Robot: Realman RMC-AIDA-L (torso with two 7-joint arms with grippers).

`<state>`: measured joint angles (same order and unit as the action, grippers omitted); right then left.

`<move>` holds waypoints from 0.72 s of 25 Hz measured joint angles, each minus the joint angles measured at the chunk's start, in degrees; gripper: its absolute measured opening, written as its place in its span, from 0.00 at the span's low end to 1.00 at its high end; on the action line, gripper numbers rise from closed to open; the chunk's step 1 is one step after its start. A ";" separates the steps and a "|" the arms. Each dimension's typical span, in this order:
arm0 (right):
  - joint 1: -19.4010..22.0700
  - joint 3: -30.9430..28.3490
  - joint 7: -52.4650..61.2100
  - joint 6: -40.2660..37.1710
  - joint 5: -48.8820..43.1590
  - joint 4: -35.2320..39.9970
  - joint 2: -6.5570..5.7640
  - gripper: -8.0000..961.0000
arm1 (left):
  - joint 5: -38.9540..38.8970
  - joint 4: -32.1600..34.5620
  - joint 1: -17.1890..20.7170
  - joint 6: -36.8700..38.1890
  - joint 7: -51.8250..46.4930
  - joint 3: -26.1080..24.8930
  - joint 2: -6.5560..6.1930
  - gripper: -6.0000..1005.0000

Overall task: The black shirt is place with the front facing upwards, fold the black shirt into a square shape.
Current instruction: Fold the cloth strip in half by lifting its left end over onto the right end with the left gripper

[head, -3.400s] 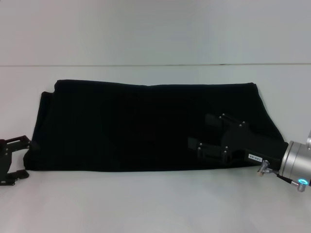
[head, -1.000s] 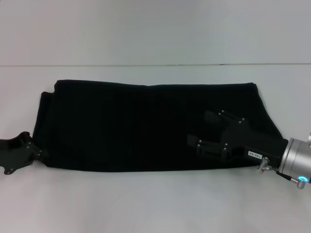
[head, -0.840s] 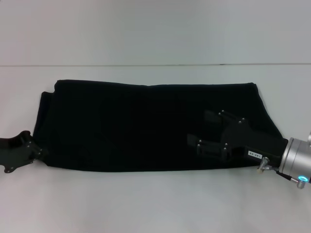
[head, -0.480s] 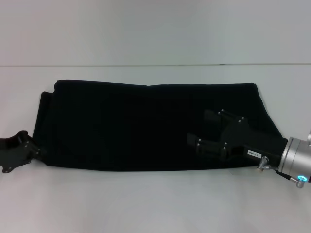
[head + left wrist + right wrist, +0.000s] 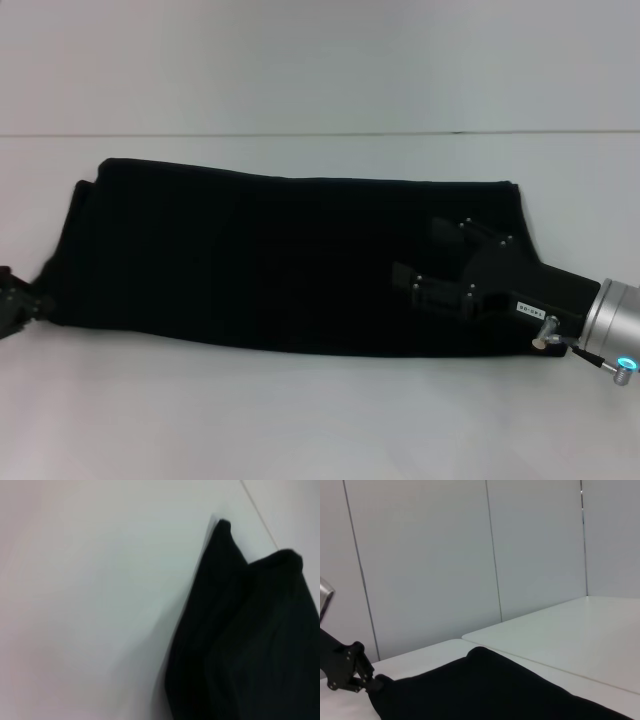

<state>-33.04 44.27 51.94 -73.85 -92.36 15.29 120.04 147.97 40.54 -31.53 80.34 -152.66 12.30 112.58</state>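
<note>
The black shirt [image 5: 270,260] lies on the white table as a long folded band, plain black on top with no print showing. My left gripper [image 5: 14,306] is at the far left edge of the head view, against the shirt's near left corner. In the right wrist view the left gripper [image 5: 370,682] pinches that corner of the black shirt [image 5: 485,690]. The left wrist view shows the shirt's layered left end [image 5: 250,645]. My right gripper [image 5: 425,262] hovers over the shirt's right part, open, with its fingers spread above the cloth.
The white table [image 5: 320,420] runs on in front of the shirt and behind it to a white wall [image 5: 320,60]. Pale wall panels [image 5: 470,555] stand beyond the table's far edge.
The shirt has slid left and its left end has stretched out. My left gripper has drawn left to the frame's edge with the corner. The right gripper has shifted slightly right.
</note>
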 joint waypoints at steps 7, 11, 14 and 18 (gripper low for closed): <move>0.32 -0.41 0.00 0.43 0.06 -0.12 -0.09 0.96 | 0.00 1.77 1.07 -0.32 2.05 -4.81 -1.09 0.02; 0.96 -0.53 0.11 0.51 0.08 -0.13 -0.17 0.96 | -0.01 2.17 1.34 -0.74 3.43 -7.19 -1.45 0.02; 1.43 -0.57 0.64 0.93 0.08 -0.04 -0.20 0.96 | -0.03 2.20 1.37 -1.02 4.51 -8.74 -1.73 0.02; 1.71 -0.59 0.68 1.45 0.00 -0.09 -0.25 0.96 | -0.63 2.05 1.13 -1.44 5.27 -9.39 -1.82 0.02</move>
<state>-31.34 43.68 52.63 -72.40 -92.36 15.21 119.79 147.34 42.58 -30.40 78.89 -147.39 2.91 110.75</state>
